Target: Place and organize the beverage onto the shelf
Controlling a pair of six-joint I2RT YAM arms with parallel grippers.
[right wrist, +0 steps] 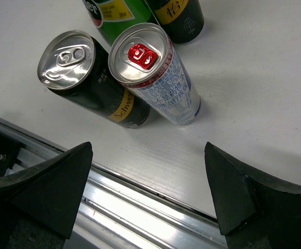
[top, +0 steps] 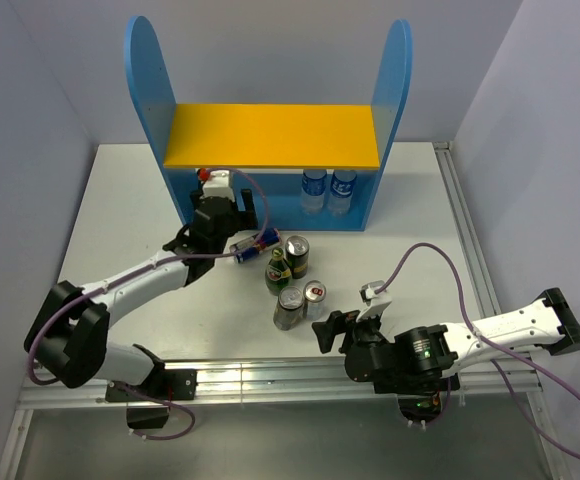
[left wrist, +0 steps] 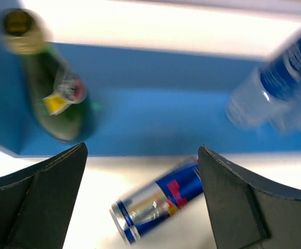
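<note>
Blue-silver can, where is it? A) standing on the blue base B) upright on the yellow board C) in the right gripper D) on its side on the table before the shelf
D: the blue-silver can lies on its side on the table before the shelf, by the open left gripper.

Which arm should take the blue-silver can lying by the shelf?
Left. The left end effector hangs open over the blue-silver can by the shelf; the right end effector faces the silver can farther away.
</note>
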